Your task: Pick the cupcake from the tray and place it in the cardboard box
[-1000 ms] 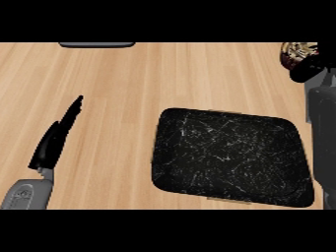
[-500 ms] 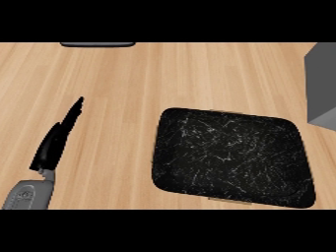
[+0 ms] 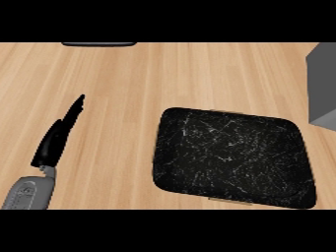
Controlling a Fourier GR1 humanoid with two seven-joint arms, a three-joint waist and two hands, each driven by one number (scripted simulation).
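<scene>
So the black tray (image 3: pixel 234 156) sits on the wooden table (image 3: pixel 163 78), toward the near right, a rounded dark slab with pale scratchy marks all over its surface. I can't see the cupcake anywhere in this view, not on the tray and not on the wood around it, so where it is right now I honestly can't tell.

The left robot hand (image 3: pixel 60 134) comes up from the near left edge on its grey forearm (image 3: pixel 26 193). Fingers are straight and pressed together, pointing toward the far side and leaning a bit right, seen pretty much edge-on like a thin blade. It's holding nothing and sits well apart from the tray, with bare wood between them.

Over at the right edge there's a big grey blocky shape (image 3: pixel 332 86), flat-faced and angled, cut off by the frame. Can't say for sure what it is. No fingers of the right robot hand show anywhere.

At the far edge, left of centre, a thin dark object with a grey rim (image 3: pixel 98 44) just peeks in, mostly cut off.
</scene>
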